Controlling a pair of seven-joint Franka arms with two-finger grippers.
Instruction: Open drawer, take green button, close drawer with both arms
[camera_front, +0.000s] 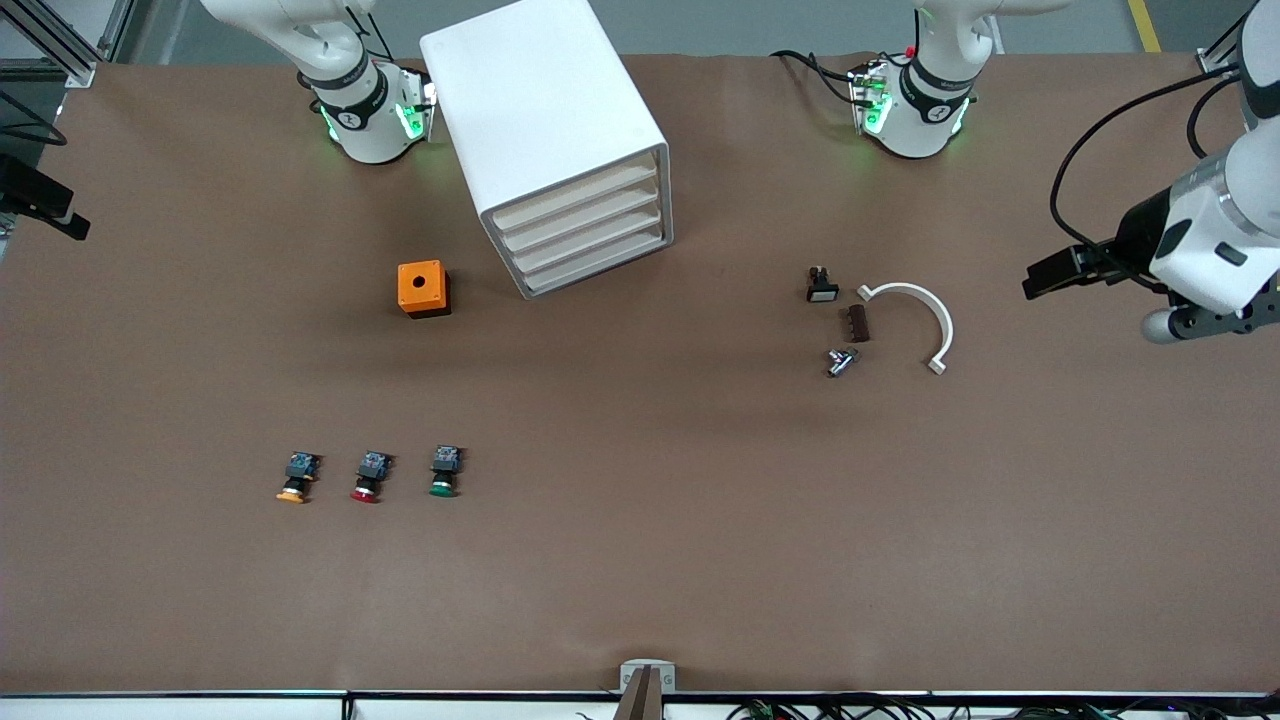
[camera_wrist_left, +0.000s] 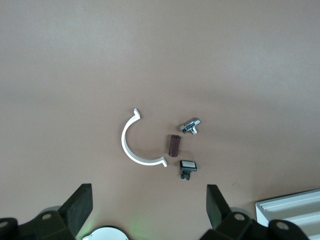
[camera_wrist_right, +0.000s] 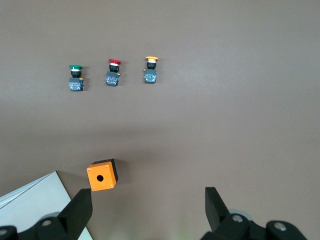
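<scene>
The white cabinet (camera_front: 545, 120) stands near the robots' bases, and its four cream-fronted drawers (camera_front: 585, 235) are all shut. The green-capped button (camera_front: 444, 472) lies on the open table, nearer the front camera, and also shows in the right wrist view (camera_wrist_right: 75, 77). My left gripper (camera_wrist_left: 148, 197) is open and empty, high over the table near the left arm's base. My right gripper (camera_wrist_right: 148, 200) is open and empty, high over the table beside the orange box. A corner of the cabinet shows in both wrist views.
A red-capped button (camera_front: 368, 477) and an orange-capped one (camera_front: 298, 477) lie beside the green one. An orange box with a hole (camera_front: 422, 288) sits by the cabinet. A white curved clamp (camera_front: 915, 320), brown block (camera_front: 858, 323), metal fitting (camera_front: 840, 361) and small black switch (camera_front: 821, 286) lie toward the left arm's end.
</scene>
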